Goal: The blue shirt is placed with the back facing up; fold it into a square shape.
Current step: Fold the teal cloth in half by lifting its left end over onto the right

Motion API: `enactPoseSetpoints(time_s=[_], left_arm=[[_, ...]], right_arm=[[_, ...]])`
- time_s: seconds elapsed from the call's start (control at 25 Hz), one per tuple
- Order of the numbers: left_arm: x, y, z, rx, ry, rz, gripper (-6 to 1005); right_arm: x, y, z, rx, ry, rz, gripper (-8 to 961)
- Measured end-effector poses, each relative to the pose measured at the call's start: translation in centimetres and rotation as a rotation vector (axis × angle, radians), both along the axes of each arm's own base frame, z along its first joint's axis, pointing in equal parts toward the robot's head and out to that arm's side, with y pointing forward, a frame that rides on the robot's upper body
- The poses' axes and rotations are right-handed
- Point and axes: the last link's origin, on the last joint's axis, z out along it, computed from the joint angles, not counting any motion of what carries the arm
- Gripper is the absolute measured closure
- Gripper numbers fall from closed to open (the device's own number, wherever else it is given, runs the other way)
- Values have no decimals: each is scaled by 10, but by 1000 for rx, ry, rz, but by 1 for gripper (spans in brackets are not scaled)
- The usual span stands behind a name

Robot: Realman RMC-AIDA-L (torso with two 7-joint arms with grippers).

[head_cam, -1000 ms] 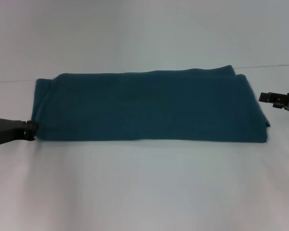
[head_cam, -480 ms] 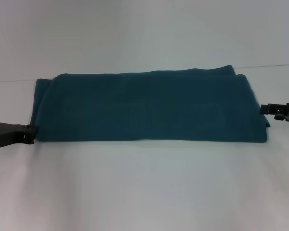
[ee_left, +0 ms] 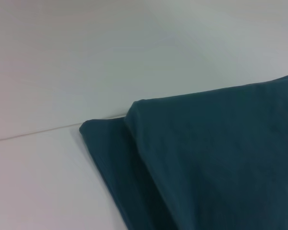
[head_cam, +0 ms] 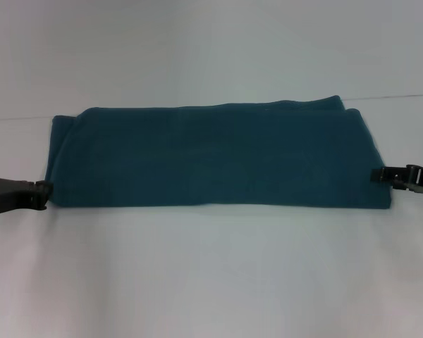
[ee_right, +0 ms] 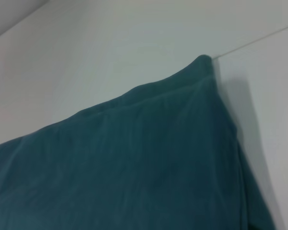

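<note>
Both grippers have shifted since a second ago: right gripper [head_cam: 375,175] dropped lower and moved in, its tip now touching the right end of the blue shirt [head_cam: 218,158] near the front corner; left gripper [head_cam: 46,194] slid slightly, tip still at the shirt's front-left corner. Shirt itself hasn't moved. Finger state: can't tell for either side, only dark tips and bodies show in the head view, and neither wrist view shows its own fingers. Surface is a plain white table [head_cam: 211,274], with a thin seam line running behind the shirt's far edge; past it, more plain white, nothing else visible. Shirt lies flat at the table's middle, folded into a long horizontal band, dark teal, plain side up, no print showing. Left wrist view shows two stacked layers at the shirt's left end, lower layer sticking out past the upper. Right wrist view shows the shirt's far-right corner coming to a soft point at the seam, faint wrinkles across the top layer.
</note>
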Motion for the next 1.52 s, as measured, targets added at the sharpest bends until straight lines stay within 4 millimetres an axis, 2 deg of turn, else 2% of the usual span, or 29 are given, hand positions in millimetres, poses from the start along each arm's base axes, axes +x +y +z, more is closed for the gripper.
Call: enactPoseSetpoints(time_s=[0.48,0.84,1.24,1.52], left_arm=[[-1,1,2,7,0,4,960],[-1,2,2,4,12,11,961],[1,3,2,4,13,8,961],[1,3,2,4,12,9,957]], right_arm=[[3,-3,-15,-20,-23,-13,270],[1,-2,-16,-23,-24,-6,272],[-3,-1,-18,-38,-35,13,465],[-4,0,-13,-32,-34,26,748]])
